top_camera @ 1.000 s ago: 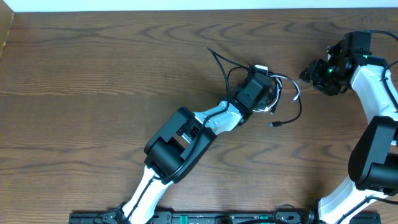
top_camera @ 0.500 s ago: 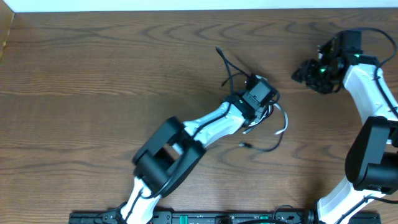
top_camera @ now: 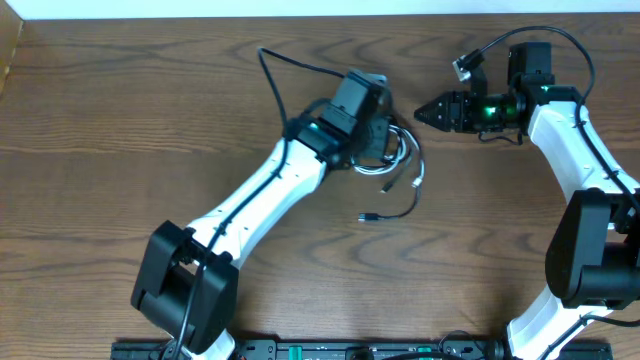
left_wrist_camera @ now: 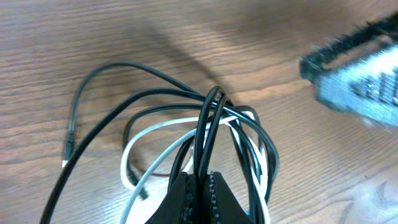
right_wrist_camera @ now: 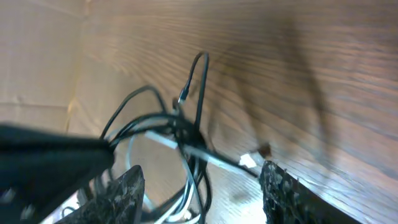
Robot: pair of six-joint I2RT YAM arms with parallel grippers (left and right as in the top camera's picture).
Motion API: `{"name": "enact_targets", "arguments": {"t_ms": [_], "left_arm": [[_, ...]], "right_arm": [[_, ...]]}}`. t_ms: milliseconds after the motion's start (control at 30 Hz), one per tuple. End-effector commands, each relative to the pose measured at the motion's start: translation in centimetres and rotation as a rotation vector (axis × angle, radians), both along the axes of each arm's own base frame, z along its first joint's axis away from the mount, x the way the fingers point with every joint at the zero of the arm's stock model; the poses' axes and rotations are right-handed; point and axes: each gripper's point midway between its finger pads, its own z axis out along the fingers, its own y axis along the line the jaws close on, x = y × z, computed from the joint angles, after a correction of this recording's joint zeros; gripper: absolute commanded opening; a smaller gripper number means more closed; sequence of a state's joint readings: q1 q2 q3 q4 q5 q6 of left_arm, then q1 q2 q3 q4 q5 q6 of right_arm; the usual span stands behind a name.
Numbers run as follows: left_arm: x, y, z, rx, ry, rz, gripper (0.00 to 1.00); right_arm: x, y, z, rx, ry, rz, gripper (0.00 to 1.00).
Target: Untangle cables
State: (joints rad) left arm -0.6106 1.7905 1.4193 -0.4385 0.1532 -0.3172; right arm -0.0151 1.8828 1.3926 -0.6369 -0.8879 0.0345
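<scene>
The left gripper (left_wrist_camera: 200, 194) has its 2 fingers (left_wrist_camera: 181, 198) pressed together on several strands of the black cable (left_wrist_camera: 205, 134), pinching them where they bunch above the table (left_wrist_camera: 93, 37). From that pinch the black loops fan out with the white cable (left_wrist_camera: 126, 155) threaded among them, so the 2 cords form 1 loose tangle near the middle of the table, toward its far edge. A black plug end (top_camera: 368, 217) hangs in the air on the near side. The right gripper (right_wrist_camera: 202, 174) sits just beside the tangle, its 2 fingers (right_wrist_camera: 124, 193) spread well apart and gripping nothing.
</scene>
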Motion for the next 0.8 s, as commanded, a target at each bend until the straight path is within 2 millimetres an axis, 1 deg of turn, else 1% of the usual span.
{"name": "enact_targets", "arguments": {"t_ms": [0, 67, 100, 167, 200, 300, 367, 400, 433, 467, 500, 533, 567, 600, 633, 767], "left_arm": [[0.4, 0.4, 0.8, -0.044, 0.009, 0.006, 0.08], [0.5, 0.6, 0.9, -0.045, 0.008, 0.01, 0.07], [0.4, 0.6, 1.0, -0.048, 0.008, 0.008, 0.07], [0.3, 0.3, 1.3, -0.063, 0.009, -0.003, 0.07], [0.3, 0.2, 1.6, -0.074, 0.006, -0.008, 0.07], [0.3, 0.1, 3.1, -0.105, -0.021, -0.014, 0.08], [0.3, 0.2, 3.8, -0.123, -0.028, -0.004, 0.07], [0.3, 0.3, 4.4, -0.142, -0.031, 0.009, 0.07], [0.3, 0.4, 4.9, -0.153, -0.036, 0.015, 0.07], [0.2, 0.4, 5.6, -0.163, -0.049, 0.014, 0.07], [0.1, 0.6, 6.5, -0.174, -0.067, 0.015, 0.07], [0.1, 0.7, 7.1, -0.181, -0.078, 0.015, 0.07], [0.0, 1.0, 8.2, -0.194, -0.099, 0.018, 0.07], [0.0, 1.3, 9.1, -0.207, -0.117, 0.025, 0.07], [0.0, 1.9, 10.6, -0.229, -0.141, 0.04, 0.07], [-0.3, 3.9, 14.4, -0.272, -0.22, 0.068, 0.07]], "right_arm": [[-0.6, 1.3, 2.3, 0.044, -0.079, 0.074, 0.56], [-0.8, 1.9, 1.9, 0.019, -0.083, 0.089, 0.55], [-0.7, 2.3, 1.2, -0.034, -0.084, 0.086, 0.52], [-0.5, 2.4, -0.1, -0.127, -0.042, 0.035, 0.5], [-0.5, 2.6, -0.4, -0.141, -0.032, 0.025, 0.5], [-0.4, 3.8, -1.1, -0.205, -0.011, -0.008, 0.51], [-0.5, 4.1, -1.4, -0.233, -0.006, -0.017, 0.5], [-0.4, 4.1, -1.9, -0.273, 0.012, -0.054, 0.51], [-0.2, 3.8, -2.4, -0.312, 0.027, -0.093, 0.51], [0.0, 2.8, -3.1, -0.381, 0.053, -0.169, 0.5], [0.3, 1.5, -3.8, -0.456, 0.089, -0.273, 0.51], [0.3, 0.6, -4.2, -0.5, 0.108, -0.337, 0.52], [0.3, 0.1, -4.4, -0.527, 0.116, -0.374, 0.54], [0.3, -0.1, -4.6, -0.537, 0.122, -0.389, 0.55], [0.2, -0.2, -4.7, -0.536, 0.13, -0.396, 0.55], [0.3, -1.2, -5.0, -0.543, 0.142, -0.423, 0.55]]}}
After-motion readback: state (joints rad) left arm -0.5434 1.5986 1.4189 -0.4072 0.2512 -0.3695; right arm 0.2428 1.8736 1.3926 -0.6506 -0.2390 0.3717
